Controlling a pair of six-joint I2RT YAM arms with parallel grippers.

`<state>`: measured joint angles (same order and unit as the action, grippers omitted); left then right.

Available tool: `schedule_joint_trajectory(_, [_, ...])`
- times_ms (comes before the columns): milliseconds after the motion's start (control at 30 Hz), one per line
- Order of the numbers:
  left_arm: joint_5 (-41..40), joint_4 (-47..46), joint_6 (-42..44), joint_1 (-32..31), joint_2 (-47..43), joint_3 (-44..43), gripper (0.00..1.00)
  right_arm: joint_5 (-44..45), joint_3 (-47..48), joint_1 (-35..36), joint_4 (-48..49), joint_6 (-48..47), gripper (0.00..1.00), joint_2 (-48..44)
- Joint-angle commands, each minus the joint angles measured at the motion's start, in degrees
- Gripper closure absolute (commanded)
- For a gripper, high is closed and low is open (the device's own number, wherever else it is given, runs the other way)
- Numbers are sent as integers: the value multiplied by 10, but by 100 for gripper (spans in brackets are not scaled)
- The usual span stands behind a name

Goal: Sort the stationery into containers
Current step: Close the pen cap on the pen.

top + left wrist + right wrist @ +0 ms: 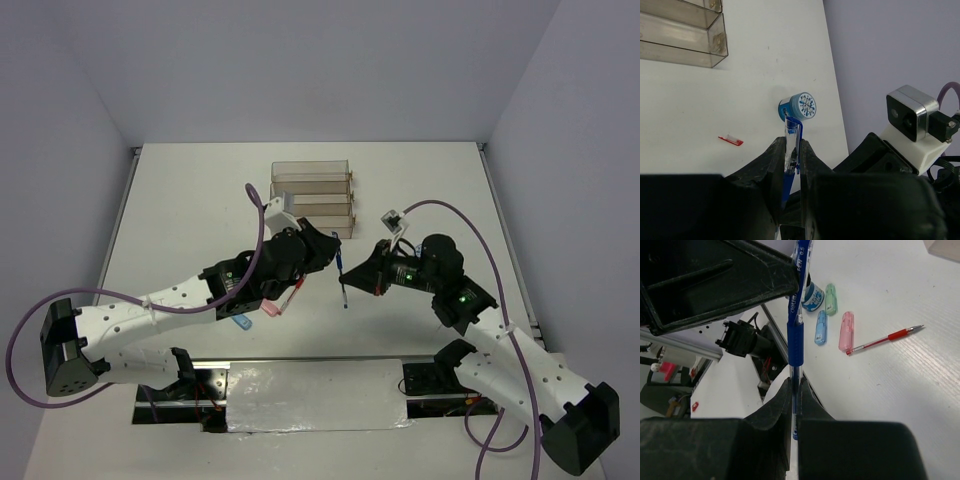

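A blue pen [342, 275] hangs above the table between both arms. My left gripper [792, 145] is shut on its clear cap end [792, 131]. My right gripper [796, 382] is shut on the barrel just below the blue grip [795, 342]. In the top view the left gripper [337, 252] is above the right gripper [347, 283]. The containers [312, 195] stand behind them, also seen in the left wrist view [680, 30]. A blue patterned roll [799, 107] and a red cap [731, 140] lie on the table.
Under the left arm lie another blue roll [813, 295], a green capsule [830, 299], a blue capsule [820, 327], a pink capsule [846, 330] and a red pen [885, 339]. The pink capsule [270, 311] shows beside the left forearm. The table's near edge [320, 362] runs behind the arm bases.
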<state>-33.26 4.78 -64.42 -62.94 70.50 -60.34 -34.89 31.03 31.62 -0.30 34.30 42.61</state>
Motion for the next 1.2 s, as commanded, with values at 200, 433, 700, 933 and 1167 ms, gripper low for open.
schedule_joint_trajectory(200, [14, -30, 26, 2, -2, 8, 100, -5, 42, -14, 7, -19, 100, 16])
schedule_joint_trajectory(433, [39, -42, 59, 2, -4, 18, 100, -10, 57, -28, -9, -23, 100, 7])
schedule_joint_trajectory(700, [61, -81, 62, 1, -10, 43, 100, -18, 65, -59, 32, 2, 100, -2])
schedule_joint_trajectory(933, [73, -85, 53, 1, -15, 57, 100, -36, 61, -84, 113, 29, 100, 1])
schedule_joint_trajectory(1167, [90, -85, 43, 1, -5, 58, 100, -46, 61, -91, 179, 34, 100, 10])
